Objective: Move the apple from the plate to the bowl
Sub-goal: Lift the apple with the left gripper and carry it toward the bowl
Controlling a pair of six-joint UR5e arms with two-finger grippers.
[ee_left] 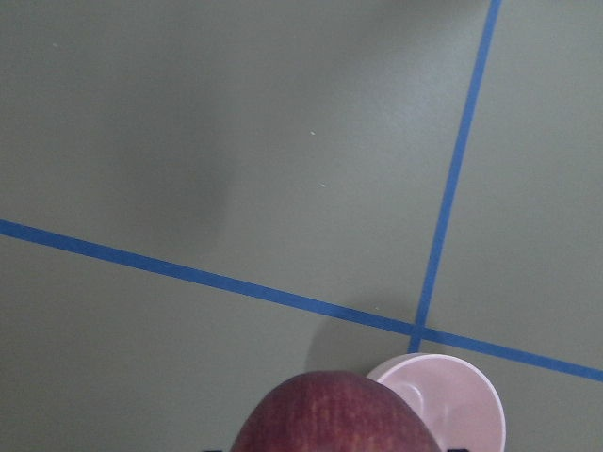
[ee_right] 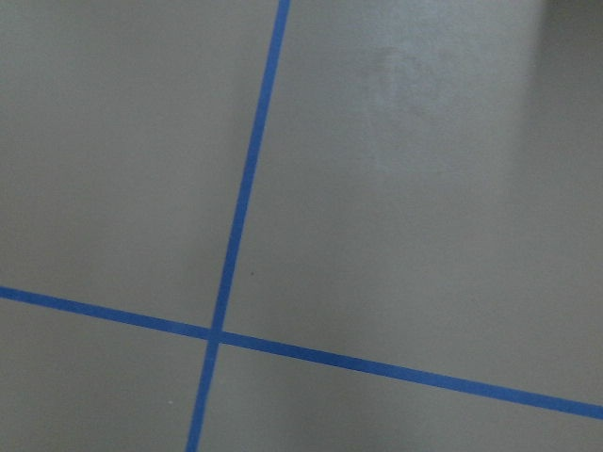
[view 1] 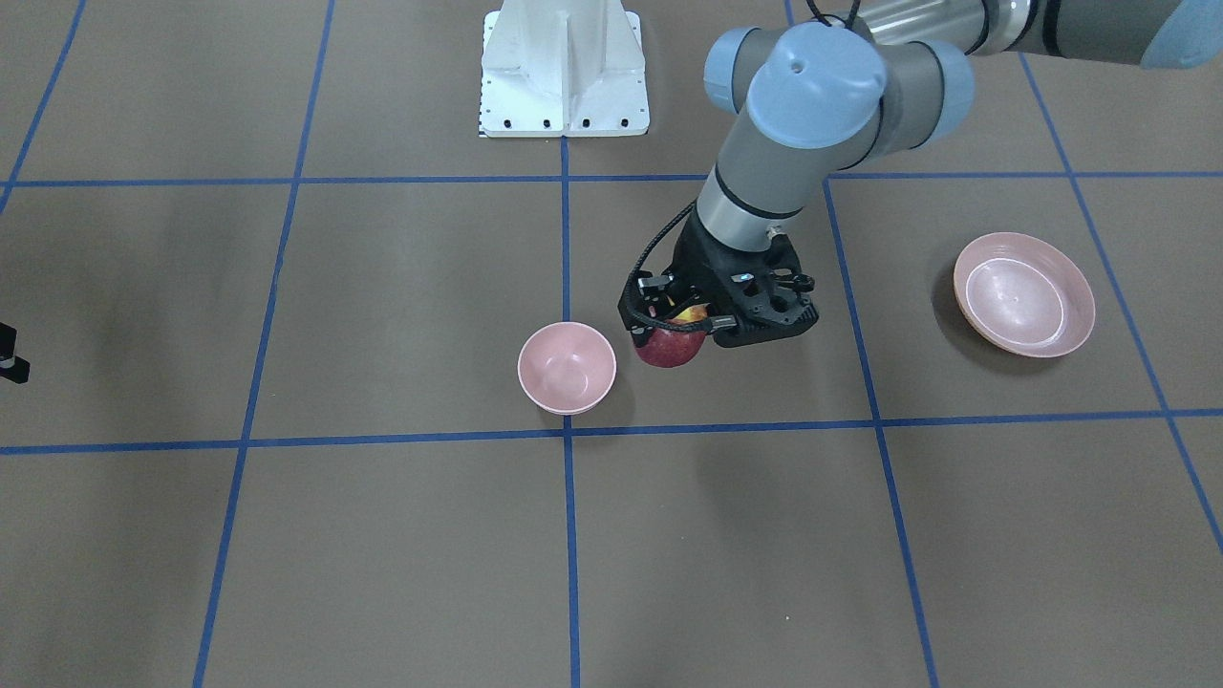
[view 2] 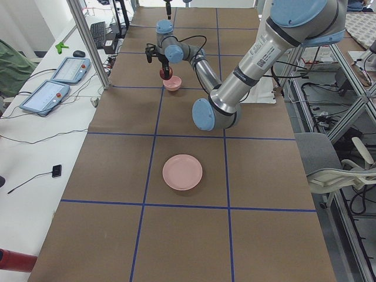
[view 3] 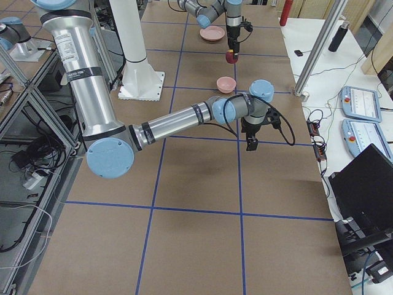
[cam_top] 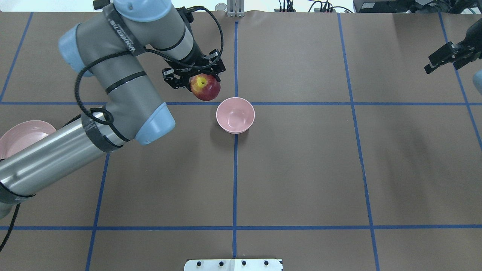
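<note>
brown paper covers the bench point(view 1: 382, 554), and blue tape lines point(view 1: 571, 573) cut it into big squares. the left arm point(cam_top: 120, 94) stretches far out over it, grey tubes and pale blue joints folded toward the middle. a white mount point(view 1: 564, 72) stands at the robot's edge of the bench.

the plate point(view 1: 1022, 296), wide, shallow and pale pink, lies flat on the robot's left side, well apart from everything else. the bowl point(view 1: 567, 368), smaller and deeper, sits upright on a crossing of two tape lines near the centre.

the apple point(cam_top: 205, 88) is off the plate and up in the air, just beside the bowl on the plate's side, not inside it. its yellow-green stem patch faces upward in the overhead view. in the left wrist view the dark red skin fills the bottom edge, with the bowl's rim showing just past it.

the left end effector point(view 1: 680, 323) points down and is clamped on the apple from either side. the right end effector point(cam_top: 437, 60) hangs at the far right edge, well away; its fingers are wide apart.
</note>
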